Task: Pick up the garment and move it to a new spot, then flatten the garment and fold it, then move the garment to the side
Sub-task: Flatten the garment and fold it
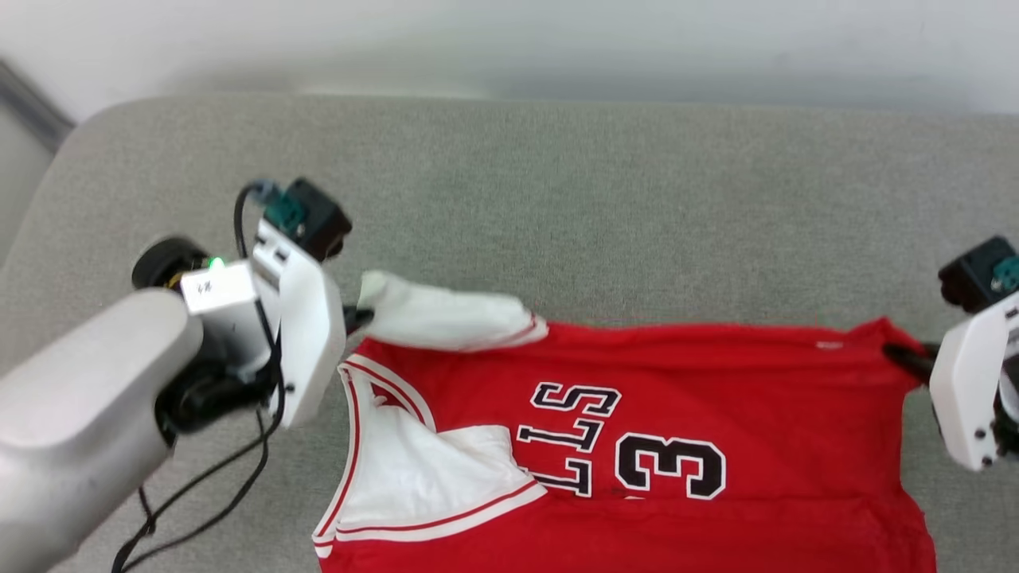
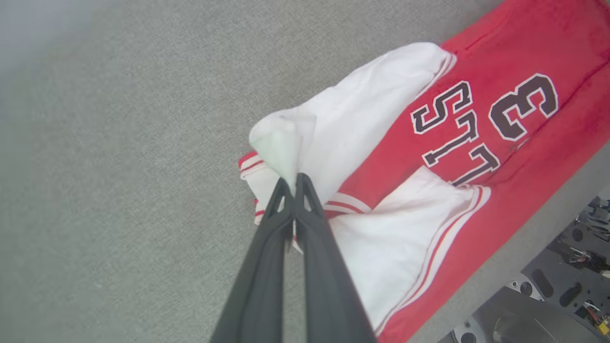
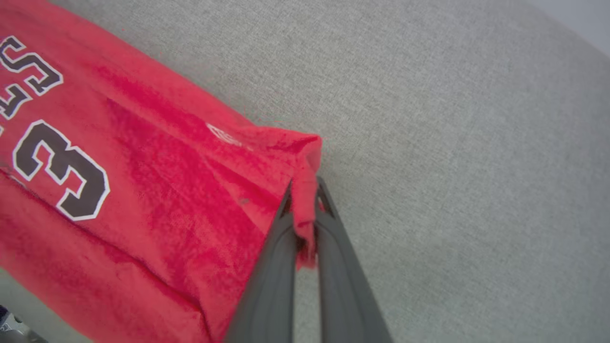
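our left gripper (image 2: 291,180) has its fingers clamped on the white sleeve (image 2: 285,143) of the red jersey (image 1: 756,382). our right gripper (image 3: 305,186) has its fingers clamped on a red hem corner (image 3: 305,150). the rest lies on a grey fabric surface (image 1: 557,199).

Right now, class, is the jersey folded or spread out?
Partly folded: the near side, white sleeve and all, lies folded over part of the lettering and number.

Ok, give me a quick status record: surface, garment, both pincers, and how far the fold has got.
surface: grey fabric cushion
garment: red jersey, print side up, lying sideways, partly folded, wrinkled
left pincer: shut on the far white sleeve
right pincer: shut on a red corner at the garment's other end
near white sleeve: lies folded over the start of the lettering
fold: near side folded in, far side not yet
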{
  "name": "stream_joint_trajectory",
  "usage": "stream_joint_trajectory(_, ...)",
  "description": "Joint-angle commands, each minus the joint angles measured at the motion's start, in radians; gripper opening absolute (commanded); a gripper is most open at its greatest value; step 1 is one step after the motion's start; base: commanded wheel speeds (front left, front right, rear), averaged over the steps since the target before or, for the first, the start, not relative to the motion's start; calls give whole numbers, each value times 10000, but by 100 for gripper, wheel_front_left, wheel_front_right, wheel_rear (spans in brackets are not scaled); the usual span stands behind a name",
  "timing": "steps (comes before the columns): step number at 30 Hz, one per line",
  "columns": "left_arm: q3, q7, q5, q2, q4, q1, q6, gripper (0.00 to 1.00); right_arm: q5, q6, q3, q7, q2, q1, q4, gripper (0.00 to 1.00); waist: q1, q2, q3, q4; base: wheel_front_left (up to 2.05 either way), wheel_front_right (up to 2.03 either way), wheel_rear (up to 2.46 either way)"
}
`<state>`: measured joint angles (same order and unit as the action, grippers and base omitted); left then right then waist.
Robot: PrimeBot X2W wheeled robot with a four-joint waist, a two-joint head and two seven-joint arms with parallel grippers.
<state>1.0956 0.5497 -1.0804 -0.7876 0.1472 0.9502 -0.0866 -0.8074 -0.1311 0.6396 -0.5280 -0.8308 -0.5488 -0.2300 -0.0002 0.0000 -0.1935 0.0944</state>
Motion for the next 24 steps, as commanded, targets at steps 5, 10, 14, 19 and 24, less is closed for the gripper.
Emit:
stream_joint_trajectory(5, 258, -408, -358, -627, -698, -1477, 462, 0, -19, 7, -256, 299, -54, 1400, 505, 0, 2, 0, 649, -76, 0, 0, 0)
stream_joint_trajectory(10, 522, -814, -695, -993, -1042, -2714, 803, 0, 92, 7, -558, 419, 28, 2489, 805, 0, 2, 0, 873, -108, 0, 0, 0)
stream_joint_trajectory(14, 737, -1132, -883, -1023, -977, -3480, 982, 0, 65, 7, -831, 454, 206, 3316, 904, 0, 2, 0, 894, -100, 0, 0, 0)
stream_joint_trajectory(19, 869, -1409, -1039, -849, -698, -4024, 1123, 0, 171, 7, -1065, 416, 370, 3976, 881, 0, 2, 0, 791, -104, 0, 0, 0)
stream_joint_trajectory(24, 912, -1916, -898, -510, -109, -4347, 1186, 84, 280, 7, -1293, 434, 696, 4328, 677, 48, 2, 0, 708, -125, 0, 0, 0)
